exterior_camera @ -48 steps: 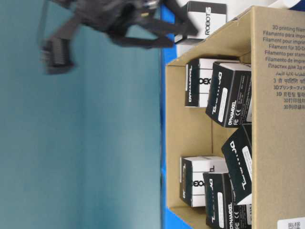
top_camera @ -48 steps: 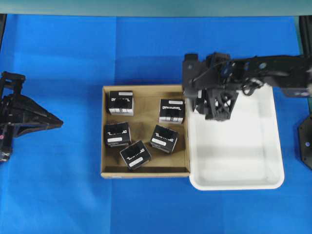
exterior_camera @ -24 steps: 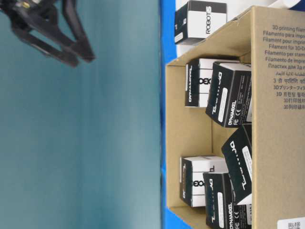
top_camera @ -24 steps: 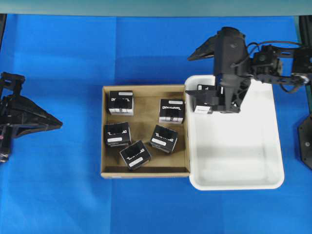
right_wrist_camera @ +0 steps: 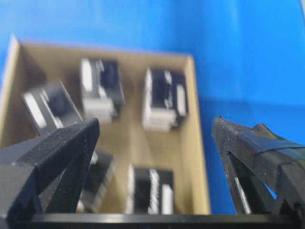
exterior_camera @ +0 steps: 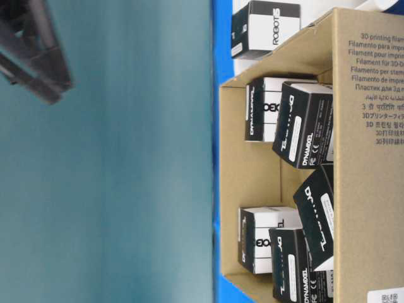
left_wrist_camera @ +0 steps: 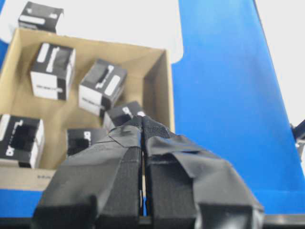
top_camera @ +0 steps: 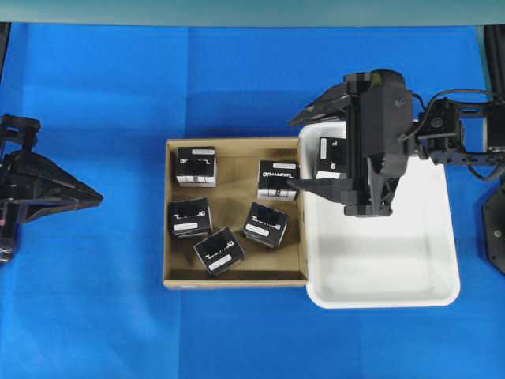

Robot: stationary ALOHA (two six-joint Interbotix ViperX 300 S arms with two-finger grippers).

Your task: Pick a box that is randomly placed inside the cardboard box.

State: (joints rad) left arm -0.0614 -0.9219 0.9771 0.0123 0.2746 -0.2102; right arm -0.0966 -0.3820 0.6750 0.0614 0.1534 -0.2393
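The brown cardboard box holds several black cartons with white logo labels. One small black-and-white box lies apart from them in the far left corner of the white tray; it also shows in the table-level view and the left wrist view. My right gripper hangs open and raised over the seam between tray and cardboard box, pointing left, with nothing between its fingers. Its wrist view looks down between the open gripper onto blurred cartons in the cardboard box. My left gripper rests shut at the far left.
The white tray butts against the cardboard box's right wall. Blue cloth covers the table all around. In the left wrist view my shut left gripper faces the cardboard box's near wall.
My right gripper has risen from the tray's far left corner and swung to point left toward the cardboard box, staying open. The black-and-white box it covered now lies uncovered in the tray. Left arm unmoved.
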